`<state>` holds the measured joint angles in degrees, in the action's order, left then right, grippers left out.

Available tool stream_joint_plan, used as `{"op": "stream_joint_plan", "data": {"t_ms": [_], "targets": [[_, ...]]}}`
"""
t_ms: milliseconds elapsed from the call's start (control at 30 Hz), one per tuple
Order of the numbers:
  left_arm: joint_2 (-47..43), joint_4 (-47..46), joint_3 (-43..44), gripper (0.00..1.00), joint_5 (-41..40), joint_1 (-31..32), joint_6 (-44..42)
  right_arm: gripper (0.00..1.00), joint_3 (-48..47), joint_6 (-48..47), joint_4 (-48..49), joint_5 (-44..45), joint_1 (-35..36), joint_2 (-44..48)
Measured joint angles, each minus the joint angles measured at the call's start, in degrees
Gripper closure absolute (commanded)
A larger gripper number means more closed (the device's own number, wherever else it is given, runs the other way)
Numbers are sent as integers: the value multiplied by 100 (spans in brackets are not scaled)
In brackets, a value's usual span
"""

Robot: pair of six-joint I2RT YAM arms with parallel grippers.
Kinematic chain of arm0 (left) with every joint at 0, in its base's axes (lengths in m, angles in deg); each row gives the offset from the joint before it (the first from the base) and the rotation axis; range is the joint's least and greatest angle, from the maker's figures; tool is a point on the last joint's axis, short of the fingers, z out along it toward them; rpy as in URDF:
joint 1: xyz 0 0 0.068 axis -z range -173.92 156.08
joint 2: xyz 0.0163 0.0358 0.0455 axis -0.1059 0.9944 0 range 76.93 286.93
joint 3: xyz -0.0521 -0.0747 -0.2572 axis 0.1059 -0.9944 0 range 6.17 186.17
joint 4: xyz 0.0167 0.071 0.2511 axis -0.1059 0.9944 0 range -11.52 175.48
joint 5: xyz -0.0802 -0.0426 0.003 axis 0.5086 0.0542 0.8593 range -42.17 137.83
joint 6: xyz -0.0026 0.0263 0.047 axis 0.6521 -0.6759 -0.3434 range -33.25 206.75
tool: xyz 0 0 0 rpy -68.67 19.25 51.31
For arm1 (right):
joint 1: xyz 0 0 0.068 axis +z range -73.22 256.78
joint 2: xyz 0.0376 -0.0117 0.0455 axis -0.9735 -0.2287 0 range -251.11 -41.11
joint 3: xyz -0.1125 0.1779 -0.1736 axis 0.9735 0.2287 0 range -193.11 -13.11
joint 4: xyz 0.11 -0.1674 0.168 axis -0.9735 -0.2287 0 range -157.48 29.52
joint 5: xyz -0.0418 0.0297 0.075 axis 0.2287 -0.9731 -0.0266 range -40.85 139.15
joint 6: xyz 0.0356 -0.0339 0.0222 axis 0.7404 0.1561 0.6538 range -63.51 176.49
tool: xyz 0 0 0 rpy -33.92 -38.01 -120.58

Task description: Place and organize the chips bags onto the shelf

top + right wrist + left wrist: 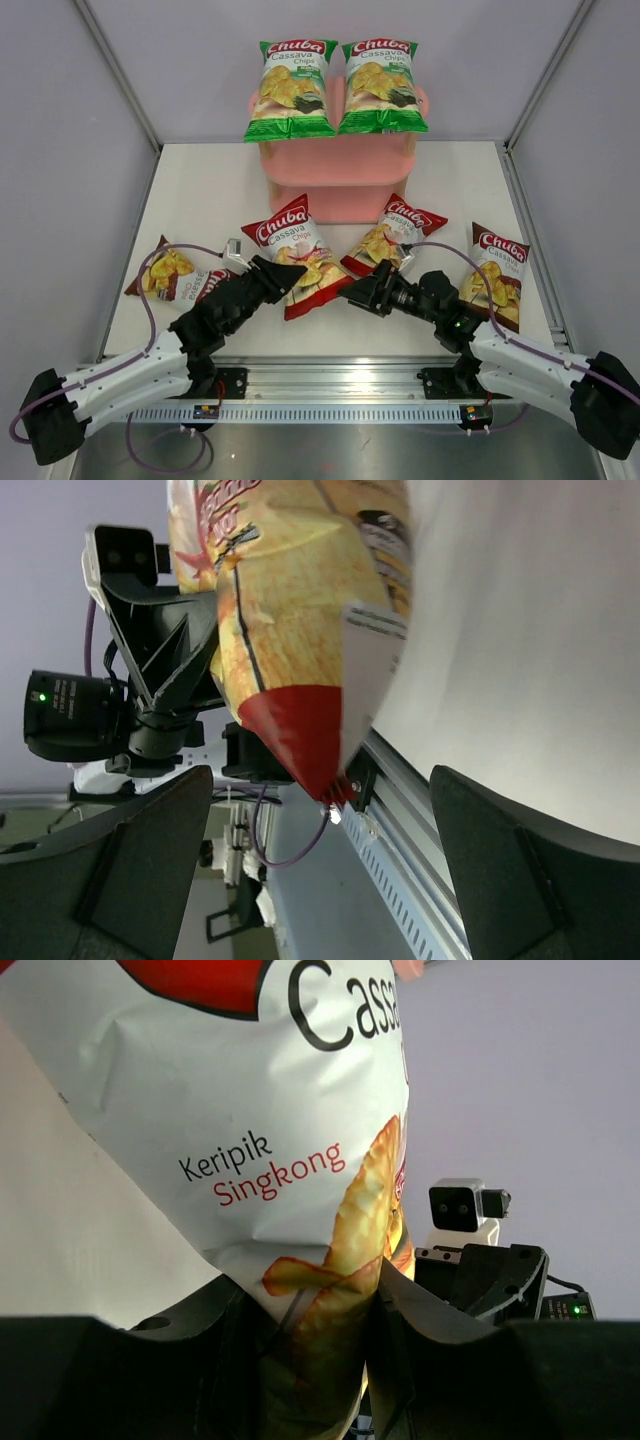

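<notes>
The pink shelf (340, 180) stands at the back centre with two green chips bags (290, 90) (383, 85) side by side on its top board. My left gripper (285, 278) is shut on the left edge of a red chips bag (292, 250). In the left wrist view the bag (250, 1110) is pinched between my fingers (310, 1330). My right gripper (355, 292) is open beside that bag's lower right corner. In the right wrist view the bag's red corner (300, 740) hangs just between my spread fingers (320, 820).
A second red bag (398, 235) lies in front of the shelf on the right. One red bag (168, 272) lies at the left and another (497, 272) at the right. The two grippers are close together over the middle of the table.
</notes>
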<state>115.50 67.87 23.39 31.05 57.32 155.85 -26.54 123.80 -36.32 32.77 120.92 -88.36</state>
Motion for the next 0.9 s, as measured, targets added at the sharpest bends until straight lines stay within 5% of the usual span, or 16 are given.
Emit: {"op": "stream_joint_plan", "data": {"t_ms": [400,600,900], "targets": [[-540,289,111,73,4,50,256,7,-769,-616,2035,809,962,-2129],[-581,431,166,67,59,48,278,32,-769,-802,2190,984,1056,-2194],[-651,612,328,40,166,39,79,59,-699,-1069,2321,1294,1073,-1912]]}}
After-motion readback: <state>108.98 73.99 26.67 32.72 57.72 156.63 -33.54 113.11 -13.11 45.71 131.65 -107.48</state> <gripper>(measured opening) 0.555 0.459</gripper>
